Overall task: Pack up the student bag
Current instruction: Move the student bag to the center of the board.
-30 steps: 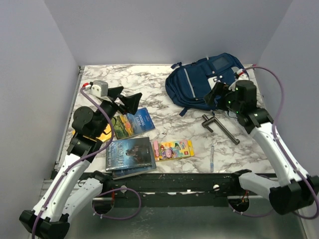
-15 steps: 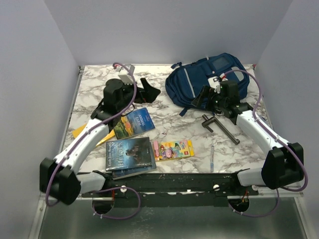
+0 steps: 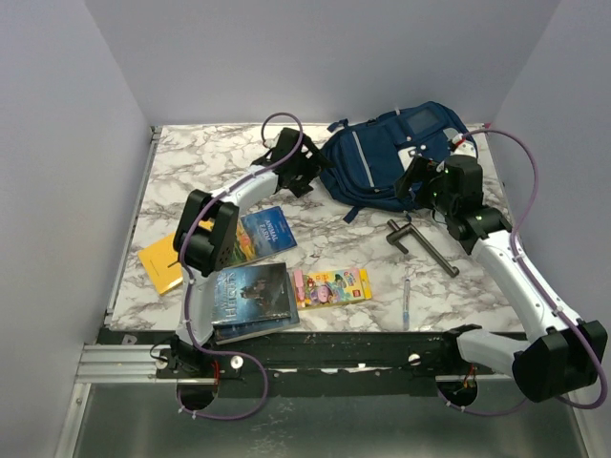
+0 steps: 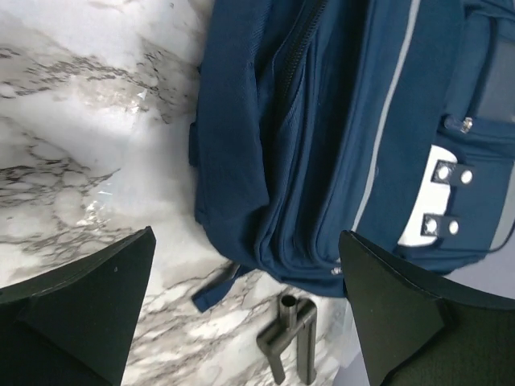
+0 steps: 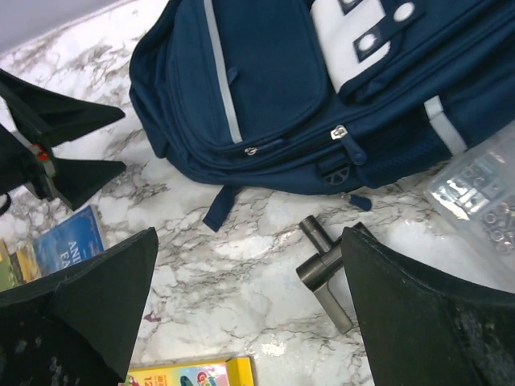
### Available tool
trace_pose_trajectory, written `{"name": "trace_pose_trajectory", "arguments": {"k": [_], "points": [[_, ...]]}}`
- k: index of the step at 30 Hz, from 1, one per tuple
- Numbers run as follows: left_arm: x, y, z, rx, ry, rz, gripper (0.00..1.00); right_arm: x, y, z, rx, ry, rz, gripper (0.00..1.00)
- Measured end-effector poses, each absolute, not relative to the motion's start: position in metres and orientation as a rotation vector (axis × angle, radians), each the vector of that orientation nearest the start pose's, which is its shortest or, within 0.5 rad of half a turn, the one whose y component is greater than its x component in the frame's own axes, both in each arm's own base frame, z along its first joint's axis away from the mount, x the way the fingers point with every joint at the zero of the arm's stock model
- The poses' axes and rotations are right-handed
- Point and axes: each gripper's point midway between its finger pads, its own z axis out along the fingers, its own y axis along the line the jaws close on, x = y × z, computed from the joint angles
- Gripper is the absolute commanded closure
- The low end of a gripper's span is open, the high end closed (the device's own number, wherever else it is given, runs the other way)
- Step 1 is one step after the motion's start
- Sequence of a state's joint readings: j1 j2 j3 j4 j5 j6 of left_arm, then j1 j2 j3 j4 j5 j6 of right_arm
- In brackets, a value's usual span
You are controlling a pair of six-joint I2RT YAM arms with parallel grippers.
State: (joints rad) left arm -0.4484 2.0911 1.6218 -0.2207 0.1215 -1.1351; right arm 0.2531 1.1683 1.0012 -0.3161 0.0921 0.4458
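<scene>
The navy backpack (image 3: 391, 153) with grey stripes lies flat at the back right of the marble table, zipped side toward me. It also shows in the left wrist view (image 4: 322, 121) and the right wrist view (image 5: 273, 88). My left gripper (image 3: 312, 174) is open and empty, just off the bag's left edge; in its wrist view (image 4: 248, 237) the jaws frame the bag's lower corner. My right gripper (image 3: 409, 179) is open and empty, hovering over the bag's near edge (image 5: 249, 233).
A grey metal T-shaped tool (image 3: 420, 246) lies just in front of the bag. Three books (image 3: 263, 234) (image 3: 250, 298), a crayon box (image 3: 331, 284), a pen (image 3: 406, 303) and a yellow notebook (image 3: 160, 262) lie nearer. A clear bag of hardware (image 5: 483, 193) lies right of the backpack.
My left arm has reached right and down, bringing its open gripper from the left side up to the bag's left edge. My right gripper first moved left along the bag's near edge, then drew back right.
</scene>
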Motion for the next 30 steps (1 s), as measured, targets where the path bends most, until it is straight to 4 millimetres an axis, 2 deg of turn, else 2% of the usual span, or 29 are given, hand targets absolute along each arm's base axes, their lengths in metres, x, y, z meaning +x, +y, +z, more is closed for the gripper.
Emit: {"name": "trace_pose_trajectory", "arguments": {"k": [6, 8, 10, 11, 12, 14, 16, 23, 26, 29, 30], "points": [[0.505, -0.328, 0.092, -0.842, 2.345, -0.89, 0.02, 0.358, 0.08, 0.24, 0.293, 1.994, 0.276, 0.0], [0.508, -0.335, 0.085, -0.845, 2.348, -0.87, 0.06, 0.359, 0.077, 0.24, 0.301, 1.993, 0.262, 0.0], [0.51, -0.337, 0.08, -0.848, 2.348, -0.853, 0.23, 0.36, 0.076, 0.238, 0.306, 1.998, 0.252, 0.0], [0.512, -0.338, 0.079, -0.853, 2.347, -0.849, 0.38, 0.36, 0.075, 0.237, 0.308, 2.002, 0.247, 0.0], [0.515, -0.339, 0.08, -0.85, 2.341, -0.849, 0.61, 0.36, 0.075, 0.235, 0.31, 2.007, 0.242, 0.0], [0.522, -0.34, 0.084, -0.844, 2.33, -0.848, 0.9, 0.359, 0.074, 0.233, 0.312, 2.019, 0.236, 0.0], [0.527, -0.337, 0.086, -0.83, 2.325, -0.836, 1.0, 0.358, 0.074, 0.232, 0.313, 2.021, 0.236, 0.0], [0.539, -0.325, 0.1, -0.684, 2.296, -0.798, 1.0, 0.361, 0.075, 0.225, 0.319, 2.041, 0.231, 0.0], [0.539, -0.312, 0.117, -0.62, 2.269, -0.775, 1.0, 0.366, 0.077, 0.215, 0.316, 2.071, 0.223, 0.02], [0.531, -0.283, 0.155, -0.558, 2.204, -0.728, 1.0, 0.376, 0.082, 0.203, 0.299, 2.113, 0.223, 0.05], [0.527, -0.271, 0.173, -0.542, 2.171, -0.718, 1.0, 0.381, 0.084, 0.2, 0.292, 2.126, 0.226, 0.06]]}}
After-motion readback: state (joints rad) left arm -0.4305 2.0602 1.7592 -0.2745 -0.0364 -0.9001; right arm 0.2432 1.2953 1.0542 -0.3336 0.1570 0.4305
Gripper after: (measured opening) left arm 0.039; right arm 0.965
